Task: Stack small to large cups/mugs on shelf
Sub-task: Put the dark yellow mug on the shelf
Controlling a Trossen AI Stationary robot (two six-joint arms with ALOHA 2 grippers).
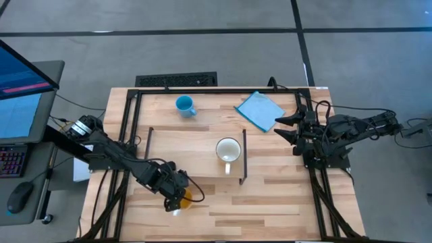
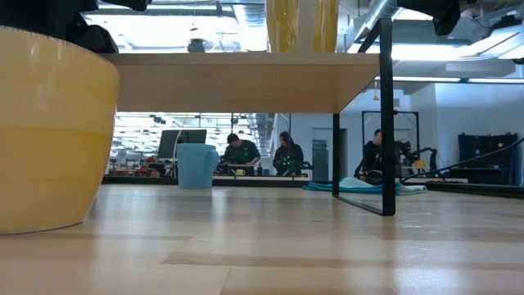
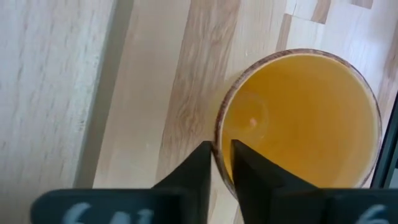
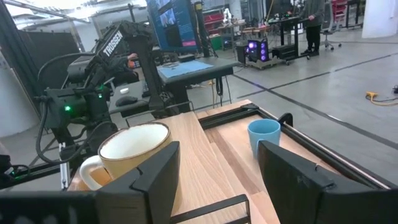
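Currently noted at the near edge of the light-wood plank tabletop (image 1: 270, 202): small glossy orange ceramic mug (image 1: 183, 197), standing upright, just off the near edge of the low light-wood shelf board on thin black wire legs (image 1: 192, 152), by its left half. Left gripper (image 1: 174, 200) down over that mug; in the left wrist view, dark fingers (image 3: 198, 171) drawn nearly together astride the mug's rim (image 3: 219, 134), one inside the bowl and one outside, pinching the wall (contact appears made on both faces).

On the shelf board, toward its right end: large white ceramic mug (image 1: 228, 151), upright, handle pointing to the near edge. Beyond the shelf, on the far side of the tabletop: small blue ceramic mug (image 1: 184, 105), upright, not on the shelf. Flat light-blue folded cloth (image 1: 260, 110) lying to the right of the blue mug, also beyond the shelf.

Right gripper (image 1: 285, 128) held off the right end of the shelf, jaws spread wide, holding nothing (white mug and blue mug both seen past its fingers (image 4: 292, 174) in the right wrist view, neither touched).

People seated at distant benches in the room behind, seen under the shelf in the low view.
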